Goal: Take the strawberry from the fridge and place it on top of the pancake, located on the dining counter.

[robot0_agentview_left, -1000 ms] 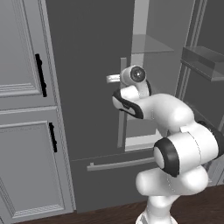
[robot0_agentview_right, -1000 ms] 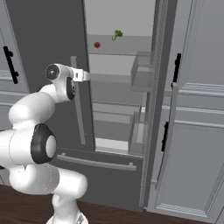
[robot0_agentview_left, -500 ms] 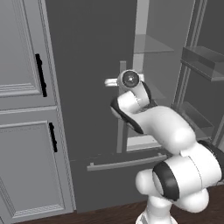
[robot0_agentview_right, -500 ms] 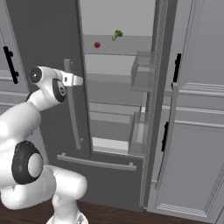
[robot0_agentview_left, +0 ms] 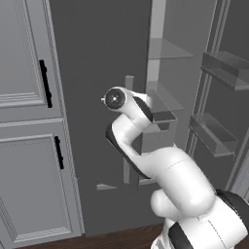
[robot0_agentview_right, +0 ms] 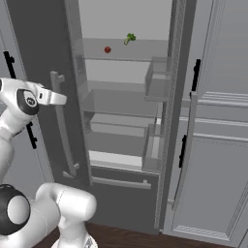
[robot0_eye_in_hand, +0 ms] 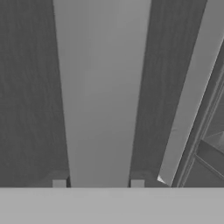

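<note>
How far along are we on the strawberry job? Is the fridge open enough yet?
Done: the fridge interior is exposed, and the strawberry sits untouched on an upper shelf beside a green leafy vegetable. In hand: the gripper is closed around the left door's bar handle, fingertips flanking it. Left: releasing the handle, reaching in, picking the strawberry, carrying and placing it.

A small green leafy vegetable (robot0_agentview_right: pixel 130 38) lies well above and beyond the fingers. Paneled grey cabinets with black handles (robot0_agentview_left: pixel 26 126) stand beside them.
</note>
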Controlling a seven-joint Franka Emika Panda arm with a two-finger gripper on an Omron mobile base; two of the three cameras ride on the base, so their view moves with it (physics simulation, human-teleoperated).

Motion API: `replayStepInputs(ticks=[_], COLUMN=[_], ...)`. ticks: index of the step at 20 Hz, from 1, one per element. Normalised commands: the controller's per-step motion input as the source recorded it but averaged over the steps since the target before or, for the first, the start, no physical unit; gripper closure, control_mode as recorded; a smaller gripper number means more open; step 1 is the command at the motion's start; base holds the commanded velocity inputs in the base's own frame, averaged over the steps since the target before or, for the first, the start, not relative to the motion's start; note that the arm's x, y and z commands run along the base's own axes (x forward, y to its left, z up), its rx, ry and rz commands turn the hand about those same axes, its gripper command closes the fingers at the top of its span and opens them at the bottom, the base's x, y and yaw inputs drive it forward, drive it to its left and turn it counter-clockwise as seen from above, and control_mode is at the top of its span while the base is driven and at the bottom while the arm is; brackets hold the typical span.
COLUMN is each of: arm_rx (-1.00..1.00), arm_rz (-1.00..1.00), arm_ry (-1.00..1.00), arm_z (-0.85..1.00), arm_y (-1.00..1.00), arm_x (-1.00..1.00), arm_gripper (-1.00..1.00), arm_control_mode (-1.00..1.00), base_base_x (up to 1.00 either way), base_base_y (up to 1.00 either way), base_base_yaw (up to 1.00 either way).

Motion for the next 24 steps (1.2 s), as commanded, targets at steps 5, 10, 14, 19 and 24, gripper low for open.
replayStepInputs(ticks=[5,10,14,19,24], arm_rx=[0.0,0.0,-0.01,-0.04,-0.01], arm_rz=[-0.17,-0.06,-0.03,-0.05,-0.09], arm_ry=[0.01,-0.02,-0.03,-0.04,-0.12], arm_z=[-0.17,-0.2,-0.06,-0.11,-0.13], arm_y=[0.61,0.73,0.76,0.61,0.54], arm_x=[-0.6,-0.57,-0.55,-0.19,0.0], arm_gripper=[1.0,-1.0,-1.0,-1.0,-1.0], arm_control_mode=[-1.0,-1.0,-1.0,-1.0,-1.0], base_base_x=[0.0,0.0,0.0,0.0,0.0], base_base_y=[0.0,0.0,0.0,0.0,0.0], base_base_yaw=[0.0,0.0,0.0,0.0,0.0])
